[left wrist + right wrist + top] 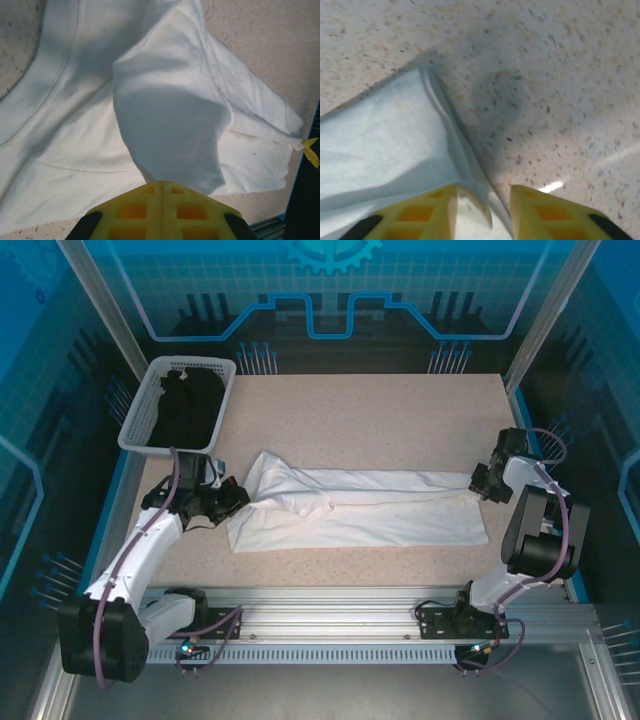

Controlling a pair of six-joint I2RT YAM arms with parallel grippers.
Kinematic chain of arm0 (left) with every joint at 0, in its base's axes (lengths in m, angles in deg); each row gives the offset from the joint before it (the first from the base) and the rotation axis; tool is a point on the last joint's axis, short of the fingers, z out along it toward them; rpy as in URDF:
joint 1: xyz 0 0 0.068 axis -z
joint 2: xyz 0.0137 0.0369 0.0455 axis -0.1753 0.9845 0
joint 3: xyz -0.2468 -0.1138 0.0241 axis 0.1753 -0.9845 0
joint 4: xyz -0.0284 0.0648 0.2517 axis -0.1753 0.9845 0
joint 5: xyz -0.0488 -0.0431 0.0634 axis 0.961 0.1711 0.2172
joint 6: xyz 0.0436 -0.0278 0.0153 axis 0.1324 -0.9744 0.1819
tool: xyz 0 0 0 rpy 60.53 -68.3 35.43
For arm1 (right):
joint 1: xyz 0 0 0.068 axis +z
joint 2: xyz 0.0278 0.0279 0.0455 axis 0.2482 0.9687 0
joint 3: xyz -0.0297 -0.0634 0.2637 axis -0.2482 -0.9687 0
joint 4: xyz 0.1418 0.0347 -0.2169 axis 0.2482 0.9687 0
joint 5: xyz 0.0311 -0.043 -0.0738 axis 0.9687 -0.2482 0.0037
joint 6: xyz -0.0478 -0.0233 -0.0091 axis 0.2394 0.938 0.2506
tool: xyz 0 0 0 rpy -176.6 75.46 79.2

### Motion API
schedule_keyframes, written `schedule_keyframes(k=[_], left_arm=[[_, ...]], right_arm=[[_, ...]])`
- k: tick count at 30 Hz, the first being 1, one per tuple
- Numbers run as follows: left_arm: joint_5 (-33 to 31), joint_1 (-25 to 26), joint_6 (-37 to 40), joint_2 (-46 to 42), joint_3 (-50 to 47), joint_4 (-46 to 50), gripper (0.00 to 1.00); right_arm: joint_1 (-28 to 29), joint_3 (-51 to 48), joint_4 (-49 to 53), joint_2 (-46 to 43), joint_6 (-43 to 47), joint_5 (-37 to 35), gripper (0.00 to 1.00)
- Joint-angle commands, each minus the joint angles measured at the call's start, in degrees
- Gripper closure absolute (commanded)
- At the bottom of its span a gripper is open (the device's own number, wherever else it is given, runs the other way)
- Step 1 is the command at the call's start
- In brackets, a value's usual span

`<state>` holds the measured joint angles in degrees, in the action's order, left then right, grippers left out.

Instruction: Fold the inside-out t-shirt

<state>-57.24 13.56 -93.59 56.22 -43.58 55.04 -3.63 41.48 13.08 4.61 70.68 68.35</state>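
White basket (138, 410) at the far left corner of the table (380, 420), black garment (190, 405) heaped inside, inside-out t-shirt (355, 505) lying in a long wrinkled band nearer and right of the basket, left hand (232, 495) just below the basket clenched on the shirt's end, right hand (483, 483) well apart from the basket, fingers parted astride the opposite hem.

Cool, even light falls from overhead in the top external view. The speckled table (400, 420) reads clearly, while the blue-lit walls around it stay dim. The inside-out t-shirt (360, 510) is nearly washed out, with soft shadows along its folds. The black garment (185, 405) in the basket (165, 442) loses detail.

In the left wrist view, 1 raised fold casts a grey shadow, and the left gripper (161, 186) is soft-focused.

In the right wrist view, glare streaks the table beside the right gripper (484, 190), and the picture is slightly blurred.
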Motion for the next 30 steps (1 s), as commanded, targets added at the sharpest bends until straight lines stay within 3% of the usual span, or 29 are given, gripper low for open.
schedule_keyframes(k=[1,4,8,12,17,26,30], left_arm=[[2.41,-0.65,0.82,0.07,-1.7,-0.91,1.0],[1.84,-0.78,1.37,0.07,-1.83,-0.77,1.0],[2.13,-0.74,1.62,0.41,-1.71,-1.01,1.0],[2.28,-0.74,1.62,0.24,-1.83,-1.25,1.0],[2.29,-0.74,2.02,0.16,-2.13,-1.38,1.0],[3.23,-0.7,2.17,0.16,-2.45,-0.74,1.0],[4.32,-0.74,1.73,-0.1,-2.63,-0.68,1.0]], right_arm=[[2.84,-2.73,-3.55,-8.31,0.23,-0.94,0.56],[9.36,-4.15,-6.35,-12.07,2.92,1.19,0.48],[17.31,-1.73,-3.78,-6.39,1.58,-0.61,0.49],[17.15,0.82,0.71,1.36,-1.65,-1.15,0.56],[15.89,-0.77,4.76,3.47,-3.56,1.4,0.59],[16.82,-7.62,2.9,-6.07,-3.72,5.69,0.55],[25.38,-9.62,-5.62,-15.2,0.07,7.62,0.5]])
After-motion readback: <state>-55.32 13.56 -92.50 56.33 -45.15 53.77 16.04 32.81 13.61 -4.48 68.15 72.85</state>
